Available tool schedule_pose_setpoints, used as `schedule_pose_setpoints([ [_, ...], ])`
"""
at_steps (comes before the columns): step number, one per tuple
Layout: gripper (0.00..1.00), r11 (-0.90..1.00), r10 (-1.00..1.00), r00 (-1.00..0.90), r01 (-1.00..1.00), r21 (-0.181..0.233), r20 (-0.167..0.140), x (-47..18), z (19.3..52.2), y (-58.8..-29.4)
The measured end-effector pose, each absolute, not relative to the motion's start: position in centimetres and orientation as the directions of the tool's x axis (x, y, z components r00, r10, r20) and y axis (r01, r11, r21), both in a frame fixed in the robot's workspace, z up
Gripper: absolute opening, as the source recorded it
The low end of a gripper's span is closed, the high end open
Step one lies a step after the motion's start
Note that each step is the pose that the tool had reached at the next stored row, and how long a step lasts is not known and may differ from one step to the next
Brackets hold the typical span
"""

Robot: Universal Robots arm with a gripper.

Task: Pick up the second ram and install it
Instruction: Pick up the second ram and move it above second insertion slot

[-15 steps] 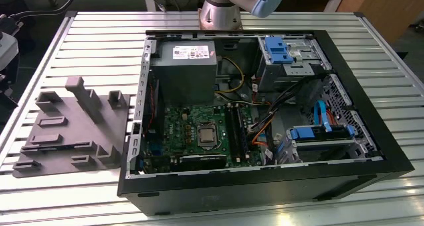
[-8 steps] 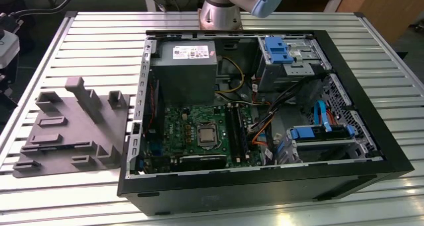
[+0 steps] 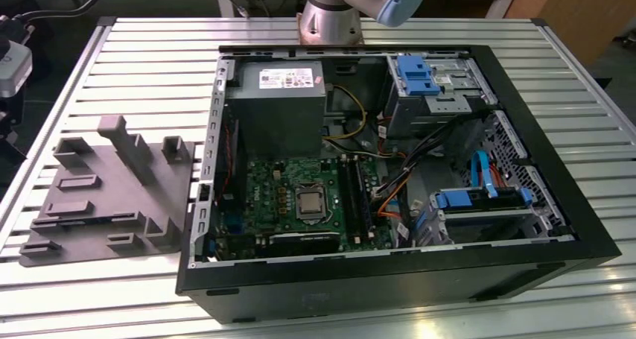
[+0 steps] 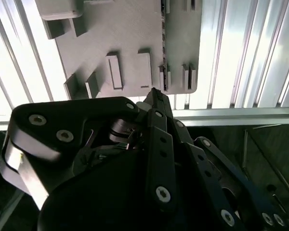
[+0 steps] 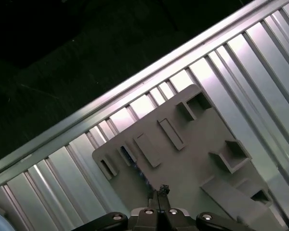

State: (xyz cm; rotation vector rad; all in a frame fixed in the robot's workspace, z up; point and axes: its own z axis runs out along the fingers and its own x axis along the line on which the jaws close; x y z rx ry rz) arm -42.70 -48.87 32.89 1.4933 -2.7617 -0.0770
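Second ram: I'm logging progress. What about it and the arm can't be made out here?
- Exterior view: long black motherboard slots too small to tell whether filled.
- Exterior view: silver robot arm cut off by the top edge.
- Second wrist view: grey plastic fixture tray partly hidden by the black gripper.

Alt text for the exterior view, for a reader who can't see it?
An open computer case lies on its side on a slatted table, its motherboard, power supply and blue drive brackets exposed. A grey fixture plate sits at the exterior view's left of the case; the robot arm stands beyond it.
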Motion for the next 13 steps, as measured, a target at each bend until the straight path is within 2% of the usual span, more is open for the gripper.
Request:
schedule_pose_setpoints([
  [13,0.11,0.389,-0.921,-0.39,-0.92,0.044,-0.022,-42.7,32.87,-48.87],
])
